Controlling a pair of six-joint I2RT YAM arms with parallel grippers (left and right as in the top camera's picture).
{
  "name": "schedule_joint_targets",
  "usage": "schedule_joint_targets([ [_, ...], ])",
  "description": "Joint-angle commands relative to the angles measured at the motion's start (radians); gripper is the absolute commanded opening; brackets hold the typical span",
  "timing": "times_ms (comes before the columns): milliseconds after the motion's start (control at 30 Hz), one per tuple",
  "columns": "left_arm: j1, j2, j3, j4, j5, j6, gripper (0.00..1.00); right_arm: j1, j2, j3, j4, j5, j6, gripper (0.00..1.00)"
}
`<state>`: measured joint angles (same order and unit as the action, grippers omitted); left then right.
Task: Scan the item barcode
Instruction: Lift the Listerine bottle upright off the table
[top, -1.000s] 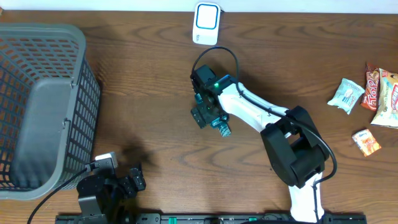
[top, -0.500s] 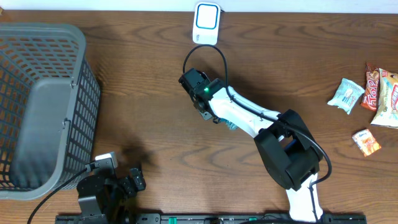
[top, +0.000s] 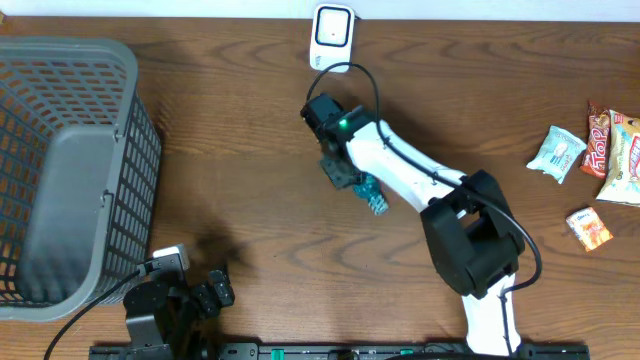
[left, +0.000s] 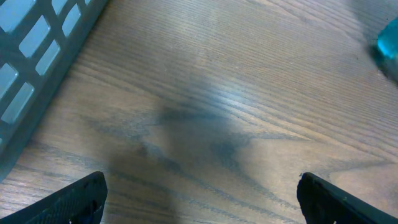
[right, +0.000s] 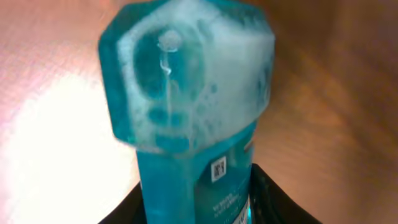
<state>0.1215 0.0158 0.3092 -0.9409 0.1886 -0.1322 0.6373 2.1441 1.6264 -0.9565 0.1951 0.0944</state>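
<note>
The item is a teal clear bottle (top: 372, 194), held off the table and slanting down to the right below the white scanner (top: 332, 36). My right gripper (top: 343, 172) is shut on the bottle. In the right wrist view the bottle (right: 186, 93) fills the frame, foamy liquid at its far end. A small square code label (right: 218, 168) shows between the black fingers (right: 273, 199). My left gripper (left: 199, 205) stands open over bare wood at the near left of the table (top: 205, 295), holding nothing.
A grey mesh basket (top: 70, 160) takes up the left side, and its wall shows in the left wrist view (left: 37, 68). Snack packets (top: 560, 152) (top: 620, 150) (top: 588, 228) lie at the far right. A cable loops over the right arm.
The right gripper has closed on the bottle and raised it; the wrist swung up-left, then back, leaving the bottle pointing down-right. The left arm has not moved.
</note>
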Motion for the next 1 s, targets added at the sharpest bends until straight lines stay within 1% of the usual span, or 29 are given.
schedule_joint_targets([
  [0, 0.001, -0.004, -0.008, -0.031, 0.002, -0.004, 0.98, -0.059, 0.077, 0.034, -0.086, -0.276, -0.052, 0.13],
  [167, 0.001, -0.004, -0.008, -0.031, 0.003, -0.004, 0.98, -0.116, 0.077, 0.049, -0.092, -0.277, -0.051, 0.19],
  [300, 0.001, -0.004, -0.008, -0.031, 0.003, -0.004, 0.98, -0.147, 0.077, 0.049, -0.092, -0.277, -0.051, 0.27],
  [533, 0.001, -0.004, -0.008, -0.031, 0.003, -0.004, 0.98, -0.144, 0.077, 0.078, -0.101, -0.277, -0.051, 0.38],
  [667, 0.001, -0.004, -0.008, -0.031, 0.002, -0.004, 0.98, -0.143, 0.076, 0.144, -0.134, -0.277, -0.050, 0.39],
  [700, 0.001, -0.004, -0.008, -0.031, 0.003, -0.004, 0.98, -0.143, 0.076, 0.165, -0.146, -0.277, -0.042, 0.35],
  [767, 0.001, -0.004, -0.008, -0.031, 0.003, -0.004, 0.98, -0.143, 0.076, 0.183, -0.162, -0.276, -0.040, 0.30],
  [967, 0.001, -0.004, -0.008, -0.031, 0.003, -0.004, 0.98, -0.140, 0.076, 0.190, -0.173, -0.277, -0.040, 0.28],
])
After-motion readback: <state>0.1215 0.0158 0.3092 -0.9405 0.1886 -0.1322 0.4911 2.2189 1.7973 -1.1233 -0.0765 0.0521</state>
